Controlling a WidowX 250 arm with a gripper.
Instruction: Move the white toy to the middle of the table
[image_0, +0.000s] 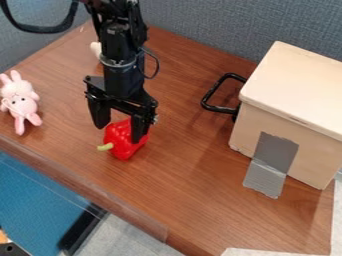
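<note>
Black two-finger gripper (119, 134) was spread wide at the glossy red bell pepper (121, 141), small white toy (95, 48) sat partly hidden behind the black metal arm (121, 56), so likely needed lifting straight clear, then centring over the toy.

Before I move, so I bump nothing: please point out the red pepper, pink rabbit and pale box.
Red pepper (122, 144): camera view, body.
Pink rabbit (23, 104): camera view, belly.
Pale box (299, 90): camera view, lid.
</note>
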